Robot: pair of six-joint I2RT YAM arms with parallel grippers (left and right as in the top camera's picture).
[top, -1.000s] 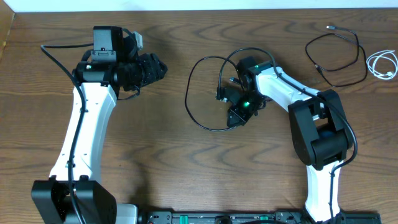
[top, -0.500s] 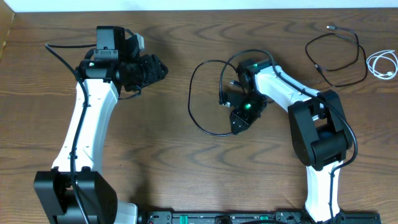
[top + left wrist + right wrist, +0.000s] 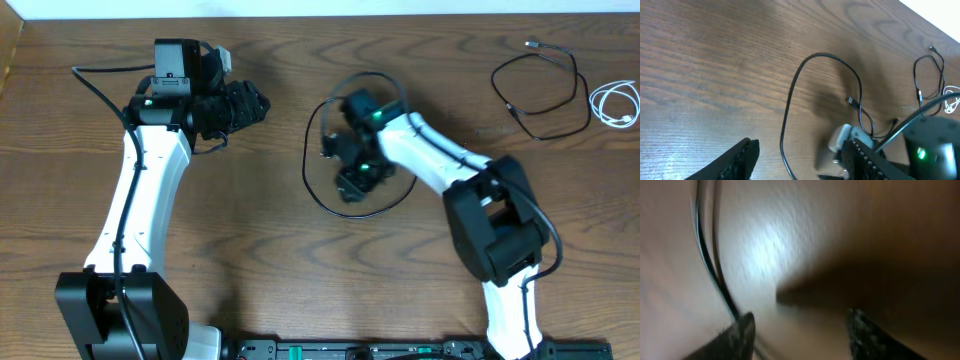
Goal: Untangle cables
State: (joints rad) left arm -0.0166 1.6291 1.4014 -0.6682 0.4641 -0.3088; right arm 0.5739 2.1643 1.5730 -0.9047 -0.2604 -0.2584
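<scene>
Cable ran just outside one finger of right gripper, not between; fingers apart, empty. Left gripper, also apart, stood farther off.

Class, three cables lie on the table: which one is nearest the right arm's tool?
The black cable looped mid-table, right beside the right tool. The other black cable and the white cable lie far off near the table's right edge.

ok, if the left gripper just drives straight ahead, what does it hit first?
Probably the right arm, straight ahead of the left gripper; the looped black cable is on the table below. The left gripper is well above the table, so it would pass over the cable.
</scene>
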